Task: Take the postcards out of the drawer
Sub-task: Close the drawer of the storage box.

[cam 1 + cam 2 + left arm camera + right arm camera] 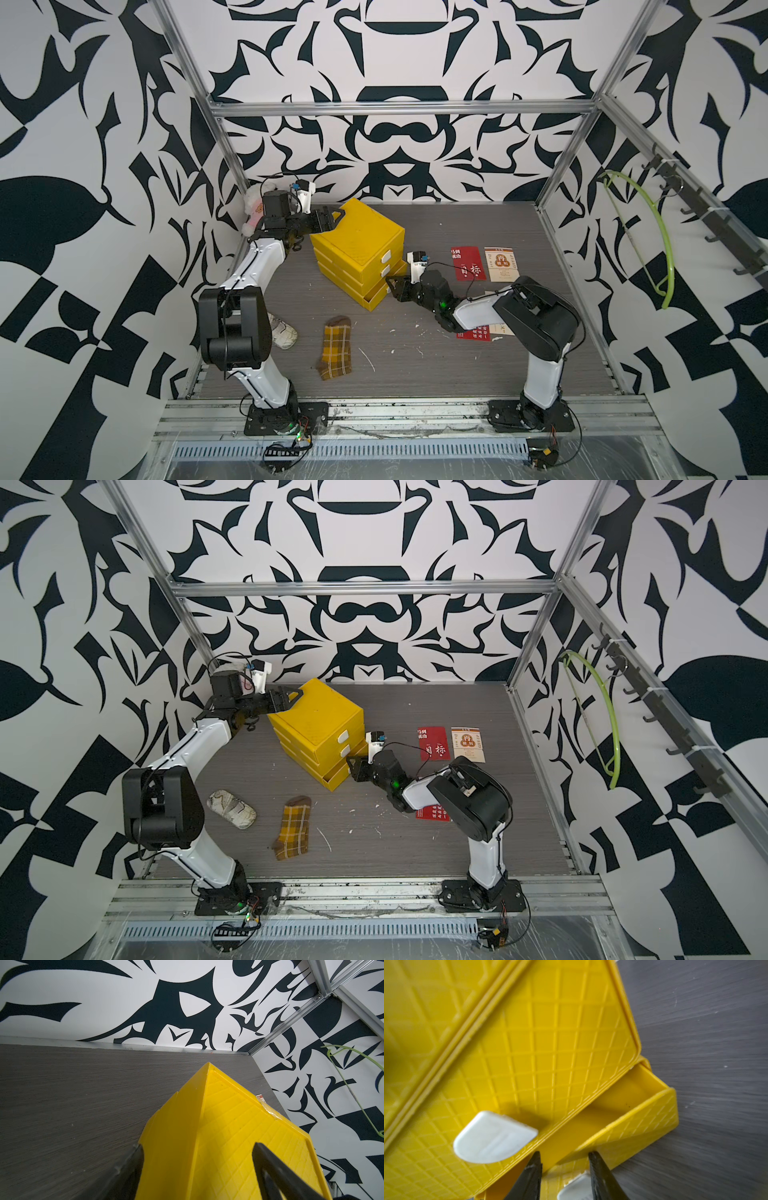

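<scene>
Four postcards show in a top view, all lying flat on the grey table point(457, 224) outside the drawer: two red and two cream. One red postcard point(468, 263) and one cream postcard point(501, 264) lie side by side, nearly touching, to the right of the yellow cabinet point(357, 232). The red one carries the large white characters 目标. Its smaller lines and the cream one's print are too small to read. A second red postcard point(471, 333) and a second cream postcard point(500, 330) peek out from under the right arm, mostly hidden.

The cabinet has three drawers, each with one white handle point(494, 1136). The bottom drawer point(643, 1122) stands pulled out a little. The right gripper point(564, 1154) has its jaws partly apart astride that drawer's front wall, one finger inside and one outside by the handle; whether they pinch it cannot be told. The left gripper point(197, 1146) is spread wide over the cabinet's back top corner, gripping it.

Also on the table are one plaid sock point(336, 347), one pale shoe point(231, 809) and one plush toy point(252, 212)
</scene>
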Robot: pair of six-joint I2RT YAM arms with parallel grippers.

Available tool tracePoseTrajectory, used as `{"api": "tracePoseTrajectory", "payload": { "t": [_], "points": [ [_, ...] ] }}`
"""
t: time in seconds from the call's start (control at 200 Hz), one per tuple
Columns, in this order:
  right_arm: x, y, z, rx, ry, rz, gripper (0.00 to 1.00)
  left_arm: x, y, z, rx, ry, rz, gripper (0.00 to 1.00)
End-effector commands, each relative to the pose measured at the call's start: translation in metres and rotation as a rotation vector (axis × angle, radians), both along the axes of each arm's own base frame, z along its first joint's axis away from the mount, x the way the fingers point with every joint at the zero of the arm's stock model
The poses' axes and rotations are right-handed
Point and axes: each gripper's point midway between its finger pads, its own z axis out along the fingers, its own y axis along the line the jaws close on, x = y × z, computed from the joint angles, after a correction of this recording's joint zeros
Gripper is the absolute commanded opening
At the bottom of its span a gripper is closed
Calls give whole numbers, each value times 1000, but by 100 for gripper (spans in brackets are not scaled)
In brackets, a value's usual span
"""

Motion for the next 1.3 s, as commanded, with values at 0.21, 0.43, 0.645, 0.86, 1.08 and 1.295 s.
{"api": "tracePoseTrajectory", "payload": {
  "t": [0.21,0.43,0.645,0.86,1.08,1.295],
  "points": [
    [1,13,18,237,-73,22,44,-6,-1,-24,-1,105,-10,87],
    [2,17,16,254,-76,35,44,-5,-1,-26,-5,110,-6,87],
    [-5,-1,19,221,-77,-2,45,-4,1,-25,1,106,5,87],
    [-20,-14,8,172,-13,-4,39,-1,1,-23,-1,104,7,88],
    [-15,2,-6,241,29,25,0,-2,0,-23,-3,106,7,88],
    [-9,16,3,196,-21,43,0,-4,1,-24,7,109,6,88]
  ]
}}
